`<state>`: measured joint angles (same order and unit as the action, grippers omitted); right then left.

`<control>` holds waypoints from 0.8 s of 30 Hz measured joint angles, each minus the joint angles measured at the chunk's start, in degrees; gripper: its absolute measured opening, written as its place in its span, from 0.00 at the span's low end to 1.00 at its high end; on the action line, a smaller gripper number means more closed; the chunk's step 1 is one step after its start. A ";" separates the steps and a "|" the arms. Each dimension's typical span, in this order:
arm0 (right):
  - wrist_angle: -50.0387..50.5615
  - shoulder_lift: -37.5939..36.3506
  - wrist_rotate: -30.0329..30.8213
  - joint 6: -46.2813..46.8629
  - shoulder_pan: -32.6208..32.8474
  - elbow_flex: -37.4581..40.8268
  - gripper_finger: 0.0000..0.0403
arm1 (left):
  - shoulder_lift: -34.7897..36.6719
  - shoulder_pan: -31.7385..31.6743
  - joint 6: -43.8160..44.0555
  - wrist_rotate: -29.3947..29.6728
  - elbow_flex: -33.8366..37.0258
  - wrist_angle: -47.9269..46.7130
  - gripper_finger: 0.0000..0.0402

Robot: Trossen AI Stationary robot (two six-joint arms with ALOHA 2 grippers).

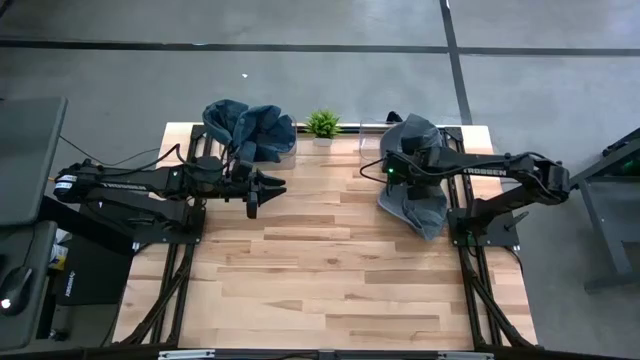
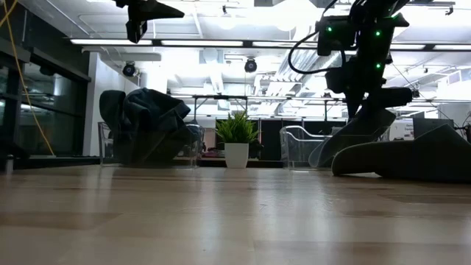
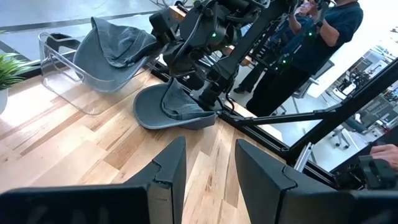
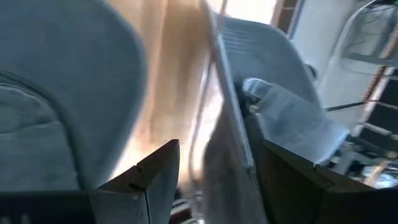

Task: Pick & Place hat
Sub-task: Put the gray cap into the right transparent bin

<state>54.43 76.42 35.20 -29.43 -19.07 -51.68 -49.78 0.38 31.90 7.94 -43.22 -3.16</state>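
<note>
A grey hat [image 1: 420,208] lies on the table at the right, brim flat on the wood, also seen in the left wrist view [image 3: 165,112]. My right gripper [image 3: 208,102] stands open over the edge of the clear bin behind the hat, slanting down; its own view [image 4: 214,146] shows a wide gap between the fingers. My left gripper [image 1: 268,188] hangs open above the table's left middle with nothing between its fingers [image 3: 210,146]. Another grey hat [image 3: 118,43] rests in a clear bin [image 3: 68,81] at the far right. Whether my right gripper's fingers touch the cloth of the hat's crown [image 3: 186,102], coming from above at a slant, I cannot tell. The hat lies on the table, not lifted.
A second clear bin with dark hats [image 1: 250,128] stands at the far left, and a small potted plant [image 1: 322,124] between the two bins. The table's middle and near part are bare wood. People [image 3: 323,31] stand beyond the table's right side.
</note>
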 joint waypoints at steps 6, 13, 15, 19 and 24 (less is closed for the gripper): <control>0.84 -0.02 -6.06 5.16 -0.04 0.00 0.52 | 0.00 -0.01 -0.01 0.10 0.00 0.00 0.29; 0.64 -0.02 -8.86 9.12 -0.02 0.00 0.52 | 0.00 -0.02 -0.02 0.15 0.00 0.00 0.29; 1.46 -0.11 -9.77 9.93 -0.02 -0.40 0.52 | 0.00 -0.02 -0.04 0.17 0.00 0.00 0.29; 3.00 -0.42 -10.53 11.50 -0.02 -4.20 0.52 | 0.00 0.00 -0.06 0.20 0.00 0.00 0.29; 4.88 -0.48 -11.69 15.64 -0.05 -11.23 0.52 | 0.00 -0.02 -0.07 0.24 0.00 0.00 0.29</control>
<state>59.31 75.94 23.51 -13.79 -19.12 -62.91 -49.78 0.37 31.83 8.19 -43.22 -3.16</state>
